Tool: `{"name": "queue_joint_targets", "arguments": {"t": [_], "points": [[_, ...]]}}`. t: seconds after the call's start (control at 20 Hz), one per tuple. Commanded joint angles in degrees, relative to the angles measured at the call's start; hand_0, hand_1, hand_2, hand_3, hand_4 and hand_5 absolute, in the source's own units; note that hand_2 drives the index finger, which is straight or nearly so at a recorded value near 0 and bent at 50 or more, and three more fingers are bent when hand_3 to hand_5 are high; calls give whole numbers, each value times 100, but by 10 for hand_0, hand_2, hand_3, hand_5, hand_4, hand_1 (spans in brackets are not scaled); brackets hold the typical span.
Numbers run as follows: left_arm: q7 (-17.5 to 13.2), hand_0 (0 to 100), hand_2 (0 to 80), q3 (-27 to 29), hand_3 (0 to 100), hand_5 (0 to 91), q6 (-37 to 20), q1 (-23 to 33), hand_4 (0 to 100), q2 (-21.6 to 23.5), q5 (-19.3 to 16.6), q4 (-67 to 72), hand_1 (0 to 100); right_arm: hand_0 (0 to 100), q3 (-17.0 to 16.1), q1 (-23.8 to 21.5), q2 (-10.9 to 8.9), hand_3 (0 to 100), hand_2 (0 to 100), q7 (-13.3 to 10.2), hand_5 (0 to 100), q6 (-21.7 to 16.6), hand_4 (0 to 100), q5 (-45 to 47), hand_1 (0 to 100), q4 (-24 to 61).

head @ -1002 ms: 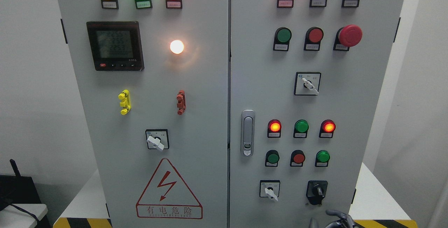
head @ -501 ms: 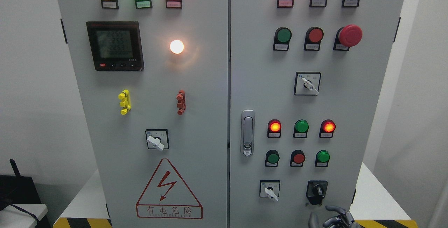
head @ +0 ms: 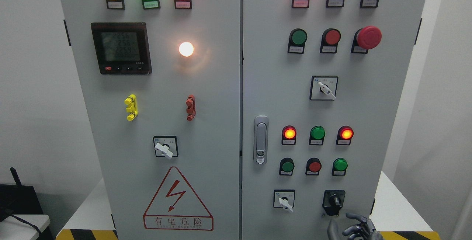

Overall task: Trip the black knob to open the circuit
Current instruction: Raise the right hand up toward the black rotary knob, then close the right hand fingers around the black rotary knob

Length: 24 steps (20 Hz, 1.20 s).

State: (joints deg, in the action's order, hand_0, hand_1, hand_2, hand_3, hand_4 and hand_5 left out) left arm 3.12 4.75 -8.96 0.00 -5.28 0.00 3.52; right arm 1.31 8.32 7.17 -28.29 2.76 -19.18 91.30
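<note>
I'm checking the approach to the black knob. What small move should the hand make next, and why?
Probably lift the right hand a little, up and slightly left toward the black knob. The hand sits just below the knob, fingers spread and holding nothing, not touching it.

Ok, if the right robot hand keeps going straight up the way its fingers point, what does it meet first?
Probably the black knob: the right robot hand sits just below and slightly right of it, fingers spread, nothing between. Depth to the cabinet door is unclear.

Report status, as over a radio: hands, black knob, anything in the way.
Right hand open, just below black knob, not touching. Left hand out of view. Knob untouched. Nothing in the way.
</note>
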Motion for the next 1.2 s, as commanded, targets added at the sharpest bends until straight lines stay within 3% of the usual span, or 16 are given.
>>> {"name": "queue_joint_targets", "arguments": {"t": [0.0, 1.15], "points": [[-4, 120, 0, 0, 0, 0, 0, -44, 0, 1, -184, 0, 389, 263, 1, 108, 3, 786, 408, -10, 954, 5, 850, 11, 775, -201], [-4, 120, 0, 0, 0, 0, 0, -44, 0, 1, -184, 0, 389, 282, 80, 407, 3, 804, 452, -19, 958, 5, 865, 11, 780, -456]]}}
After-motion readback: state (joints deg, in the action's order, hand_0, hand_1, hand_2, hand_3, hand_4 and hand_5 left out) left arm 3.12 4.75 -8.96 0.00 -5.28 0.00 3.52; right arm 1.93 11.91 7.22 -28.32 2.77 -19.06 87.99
